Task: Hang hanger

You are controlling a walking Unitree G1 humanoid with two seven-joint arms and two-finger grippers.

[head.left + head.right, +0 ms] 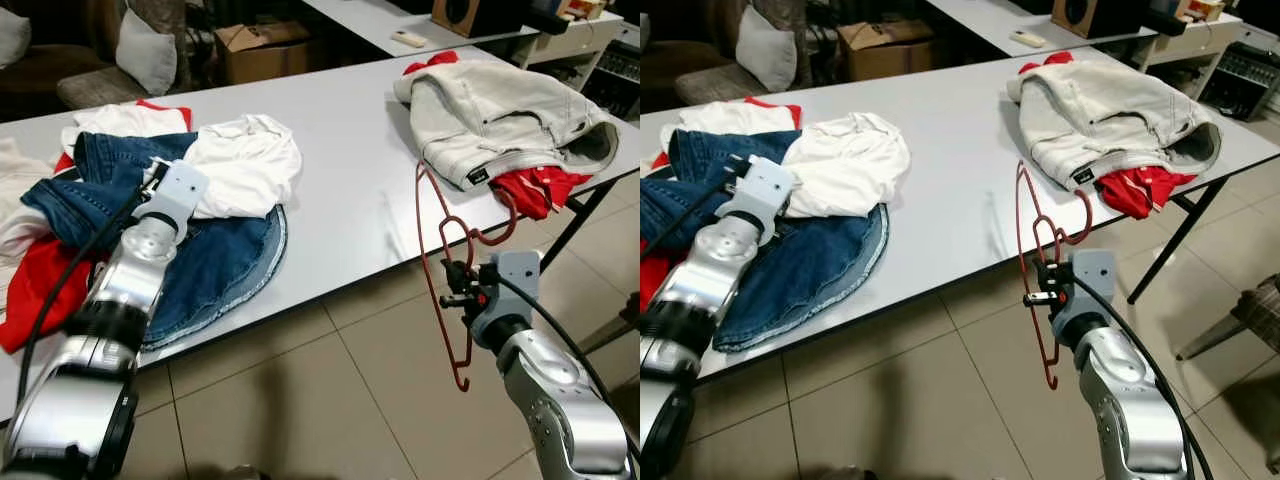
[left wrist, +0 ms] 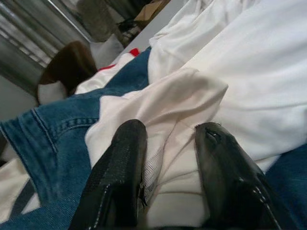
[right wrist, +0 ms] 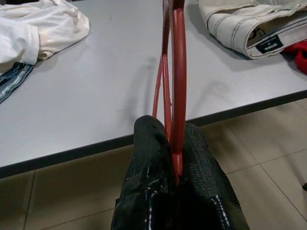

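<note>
A red wire hanger [image 1: 440, 250] hangs upright off the grey table's [image 1: 350, 210] front edge, over the tiled floor. My right gripper [image 1: 462, 285] is shut on its lower rods [image 3: 178, 72], the hook end pointing toward the table. My left gripper [image 1: 158, 175] rests on the clothes pile at the table's left. Its fingers [image 2: 124, 158] stand open around a fold of a white shirt [image 1: 245, 160] that lies on blue jeans [image 1: 215, 260].
A beige garment [image 1: 510, 120] over a red one [image 1: 540, 185] lies at the table's right end, above a dark table leg [image 1: 585, 215]. A cardboard box [image 1: 260, 50] and a cushion [image 1: 145, 50] stand behind the table. A chair edge [image 1: 1250, 310] is at right.
</note>
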